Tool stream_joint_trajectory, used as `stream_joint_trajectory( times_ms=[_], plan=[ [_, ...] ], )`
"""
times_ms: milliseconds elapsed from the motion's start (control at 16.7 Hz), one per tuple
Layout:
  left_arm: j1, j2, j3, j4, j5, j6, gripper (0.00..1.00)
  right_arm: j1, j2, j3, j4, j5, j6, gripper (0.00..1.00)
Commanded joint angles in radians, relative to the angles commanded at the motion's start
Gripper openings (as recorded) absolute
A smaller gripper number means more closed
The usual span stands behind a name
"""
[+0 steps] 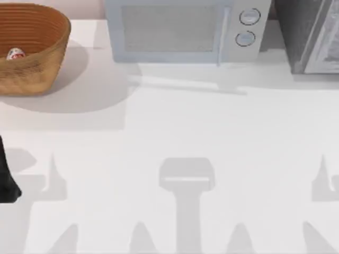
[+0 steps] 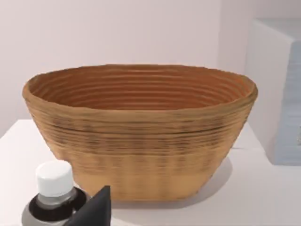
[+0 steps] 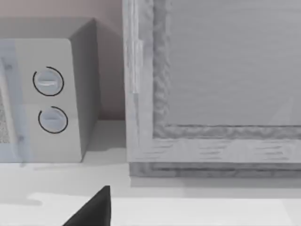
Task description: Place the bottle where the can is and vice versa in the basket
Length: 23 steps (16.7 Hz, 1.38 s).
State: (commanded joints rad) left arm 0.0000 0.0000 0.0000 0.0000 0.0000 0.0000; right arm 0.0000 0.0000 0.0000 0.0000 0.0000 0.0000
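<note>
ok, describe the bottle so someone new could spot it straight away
Start at the big orange-brown wicker basket at the table's far left corner, left of the microwave. In the left wrist view, the bottle stands on the table just in front of the basket's outer wall, beside the left hand. Its white cap over a dark collar marks it out.

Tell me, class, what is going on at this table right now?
A two-armed AgileX robot is set to swap a bottle and a can in the wicker basket at the table's far left. The left gripper is low in front of the basket, beside a white-capped bottle that seems to be outside it. Inside the basket lies a small red-and-white item, likely the can. The right gripper faces the grey box-like unit right of the microwave, well away from the basket.
</note>
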Motion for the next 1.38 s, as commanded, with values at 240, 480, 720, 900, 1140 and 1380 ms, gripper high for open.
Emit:
stream_joint_trajectory(
  times_ms=[240,480,720,900,1140,1380],
  plan=[
    [0.002,0.026,0.027,-0.014,0.003,0.002,1.00,0.000,0.000,0.000,0.000,0.000,0.000,1.00],
    [0.012,0.193,0.201,-0.107,0.020,0.011,1.00,0.000,0.000,0.000,0.000,0.000,0.000,1.00],
    [0.030,0.485,0.505,-0.269,0.050,0.028,1.00,0.000,0.000,0.000,0.000,0.000,0.000,1.00],
    [0.047,0.762,0.795,-0.424,0.079,0.044,1.00,0.000,0.000,0.000,0.000,0.000,0.000,1.00],
    [0.074,1.180,1.230,-0.656,0.122,0.069,1.00,0.000,0.000,0.000,0.000,0.000,0.000,1.00],
    [0.101,1.616,1.685,-0.898,0.167,0.094,1.00,0.000,0.000,0.000,0.000,0.000,0.000,1.00]
  ],
)
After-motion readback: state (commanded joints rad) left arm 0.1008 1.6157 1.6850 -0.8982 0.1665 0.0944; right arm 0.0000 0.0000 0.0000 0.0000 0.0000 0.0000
